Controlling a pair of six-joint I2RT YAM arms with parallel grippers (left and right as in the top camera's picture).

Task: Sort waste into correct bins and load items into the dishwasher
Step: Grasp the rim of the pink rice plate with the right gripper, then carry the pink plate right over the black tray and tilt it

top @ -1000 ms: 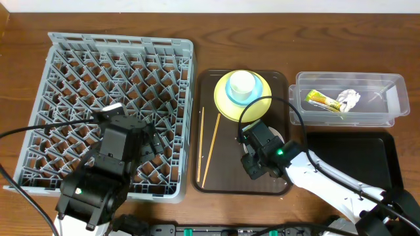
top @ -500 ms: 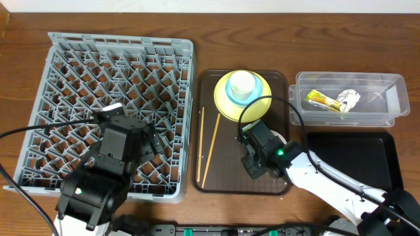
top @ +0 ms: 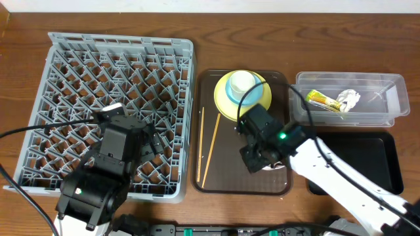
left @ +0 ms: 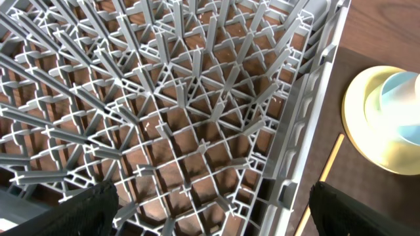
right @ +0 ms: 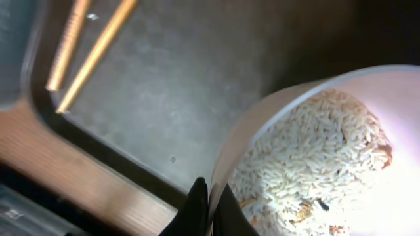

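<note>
The right pincer (right: 209, 203) was clenched on the rim of the round white bowl (right: 244, 141). Level carriage would retain the whitish rice (right: 308, 157) beside the pincer.

Robotics lab bench staged as a kitchen clean-up station: a dark left arm (top: 98, 183) and a white right arm (top: 341, 183) are reaching over a wooden tabletop (top: 197, 26), with black cables (top: 26, 128) trailing off its edge. A grey dish rack (top: 118, 65) is lying beside a brown serving tray (top: 226, 170) that is carrying a yellow plate (top: 223, 105), chopsticks (top: 211, 147) and a white bowl (right: 259, 131) holding rice grains (right: 308, 157). A clear plastic tub (top: 394, 98) and a black tray (top: 374, 147) are sitting alongside.
</note>
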